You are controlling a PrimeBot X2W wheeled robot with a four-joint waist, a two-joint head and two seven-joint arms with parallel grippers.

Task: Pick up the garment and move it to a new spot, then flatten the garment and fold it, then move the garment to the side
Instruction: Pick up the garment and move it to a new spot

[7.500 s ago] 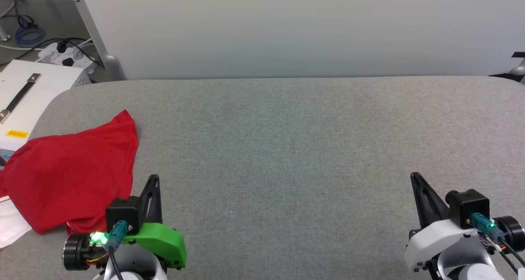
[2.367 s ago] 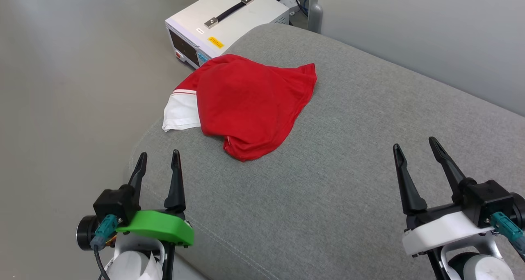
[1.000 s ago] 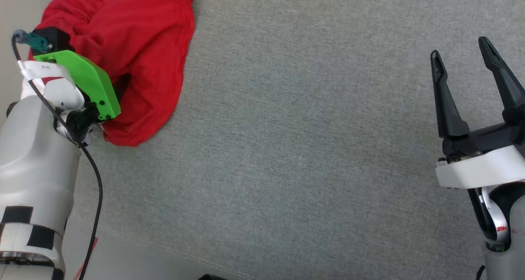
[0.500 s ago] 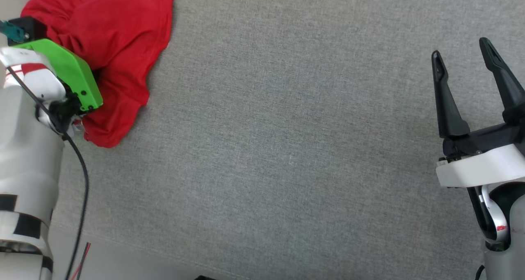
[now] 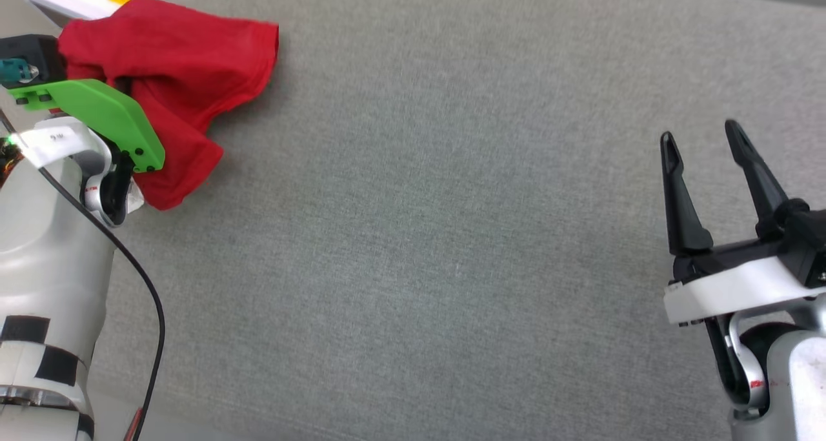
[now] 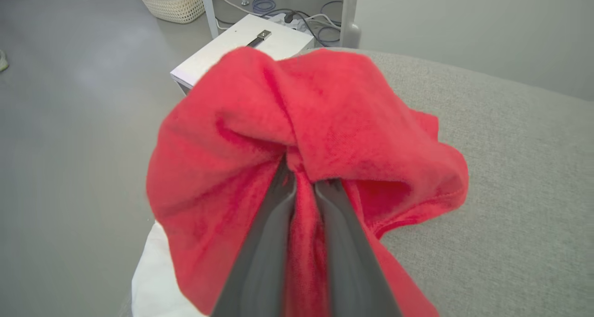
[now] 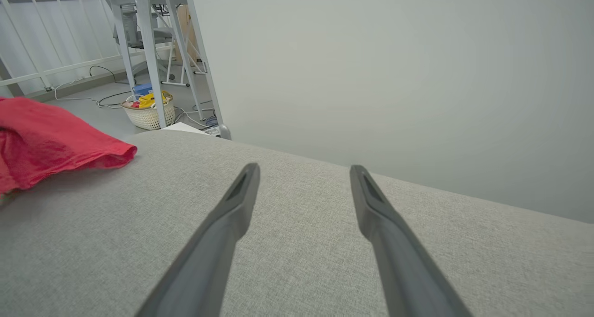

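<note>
At the left edge of the grey surface [image 5: 452, 247], the left end effector [image 6: 304, 180] is closed on a fold of the red garment [image 6: 334, 103], which is pinched between its two fingers. The cloth bunches around them, and its lower part lies on the surface. The right end effector [image 5: 700, 131] hovers well apart, with fingers spread wide and holding nothing.
</note>
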